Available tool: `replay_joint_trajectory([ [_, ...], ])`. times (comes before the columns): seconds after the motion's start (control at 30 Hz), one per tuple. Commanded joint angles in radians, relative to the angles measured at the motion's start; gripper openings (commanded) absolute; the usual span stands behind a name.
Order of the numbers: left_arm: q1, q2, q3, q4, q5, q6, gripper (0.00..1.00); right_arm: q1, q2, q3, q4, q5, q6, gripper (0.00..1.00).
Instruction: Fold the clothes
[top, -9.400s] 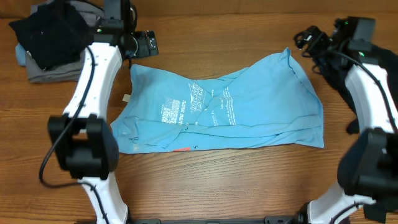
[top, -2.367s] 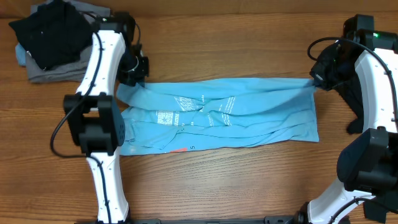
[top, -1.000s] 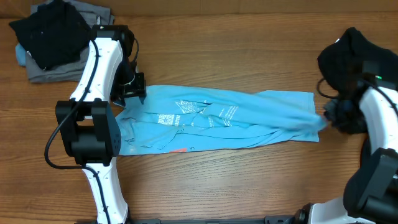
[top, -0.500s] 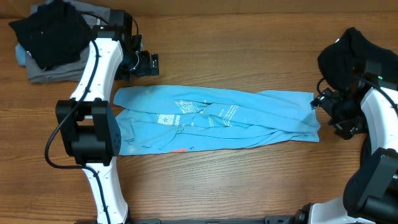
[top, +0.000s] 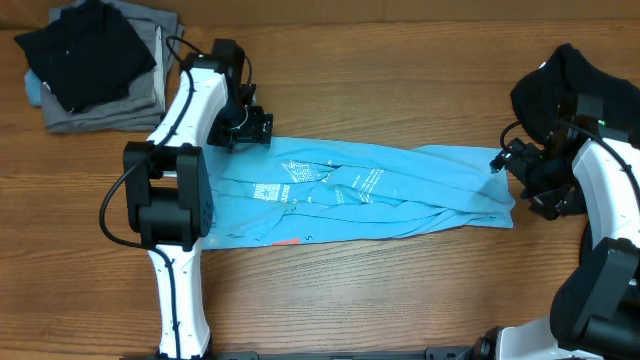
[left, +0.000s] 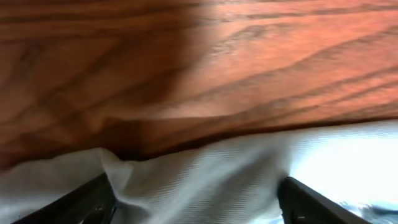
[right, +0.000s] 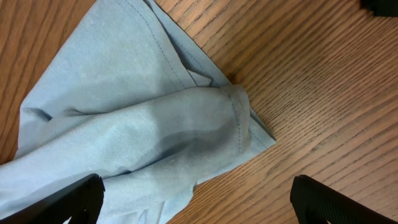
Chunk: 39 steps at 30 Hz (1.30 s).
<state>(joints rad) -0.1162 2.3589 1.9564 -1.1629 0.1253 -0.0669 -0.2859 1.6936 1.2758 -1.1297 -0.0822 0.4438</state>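
Blue T-shirt; left pincer spread over its left end; right pincer spread beside its right corner

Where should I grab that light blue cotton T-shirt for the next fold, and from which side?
Probably the right end of the light blue cotton T-shirt, at its layered corner, coming from above on the right. It lies as a long flat band on the wooden table, and the hems stack there, giving a raised edge to pinch.

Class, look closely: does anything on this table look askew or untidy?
The light blue T-shirt lies as an uneven, creased band, its layers misaligned and bunched at the right end.
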Motion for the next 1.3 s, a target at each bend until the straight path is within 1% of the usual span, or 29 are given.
replay_joint_trajectory([
  [0.0, -0.011, 0.009, 0.000, -0.017, -0.022, 0.023, 0.82, 0.005, -0.009, -0.001, 0.003, -0.010, -0.007, 1.00],
  [0.13, -0.011, 0.011, 0.000, -0.028, -0.061, 0.019, 0.55, 0.005, -0.009, -0.001, 0.002, -0.010, -0.007, 1.00],
  [0.17, -0.011, 0.011, 0.001, -0.033, -0.080, 0.016, 0.46, 0.005, -0.009, -0.001, 0.002, -0.009, -0.007, 1.00],
  [0.27, -0.011, 0.007, 0.006, -0.065, -0.157, -0.041, 0.19, 0.005, -0.009, -0.001, 0.000, -0.009, -0.007, 1.00],
  [0.33, -0.011, -0.001, 0.019, -0.112, -0.219, -0.096, 0.09, 0.005, -0.009, -0.001, -0.001, -0.010, -0.006, 1.00],
  [0.37, -0.011, -0.008, 0.032, -0.148, -0.256, -0.135, 0.06, 0.005, -0.009, -0.001, -0.001, -0.010, -0.006, 1.00],
  [0.4, -0.011, -0.014, 0.043, -0.177, -0.285, -0.169, 0.04, 0.005, -0.009, -0.001, -0.002, -0.010, -0.002, 0.98],
  [0.47, -0.011, -0.031, 0.073, -0.248, -0.340, -0.245, 0.04, 0.006, -0.009, -0.001, -0.003, -0.010, 0.001, 0.89],
  [0.53, -0.011, -0.056, 0.106, -0.317, -0.362, -0.300, 0.04, 0.007, -0.009, -0.001, -0.005, -0.025, 0.000, 0.77],
  [0.57, -0.011, -0.074, 0.122, -0.342, -0.360, -0.304, 0.04, 0.011, -0.009, -0.001, -0.004, -0.039, 0.000, 0.70],
  [0.67, -0.016, -0.137, 0.146, -0.392, -0.345, -0.304, 0.10, 0.044, -0.009, -0.003, -0.002, -0.105, -0.025, 0.55],
  [0.7, -0.017, -0.155, 0.147, -0.404, -0.331, -0.304, 0.10, 0.057, -0.009, -0.004, -0.001, -0.113, -0.030, 0.53],
  [0.77, -0.017, -0.186, 0.147, -0.436, -0.283, -0.304, 0.11, 0.100, -0.009, -0.007, 0.005, -0.114, -0.029, 0.51],
  [0.9, -0.021, -0.205, 0.144, -0.528, -0.262, -0.299, 0.10, 0.209, -0.008, -0.008, 0.036, -0.111, -0.025, 0.51],
  [0.97, -0.025, -0.208, 0.130, -0.528, -0.235, -0.292, 0.11, 0.245, -0.008, -0.007, 0.053, -0.110, -0.024, 0.53],
  [1.03, -0.034, -0.208, 0.111, -0.528, -0.224, -0.292, 0.20, 0.267, -0.008, -0.007, 0.064, -0.109, -0.008, 0.56],
  [1.27, -0.105, -0.210, -0.035, -0.528, -0.195, -0.274, 0.20, 0.277, -0.008, -0.007, 0.062, -0.102, 0.004, 0.57],
])
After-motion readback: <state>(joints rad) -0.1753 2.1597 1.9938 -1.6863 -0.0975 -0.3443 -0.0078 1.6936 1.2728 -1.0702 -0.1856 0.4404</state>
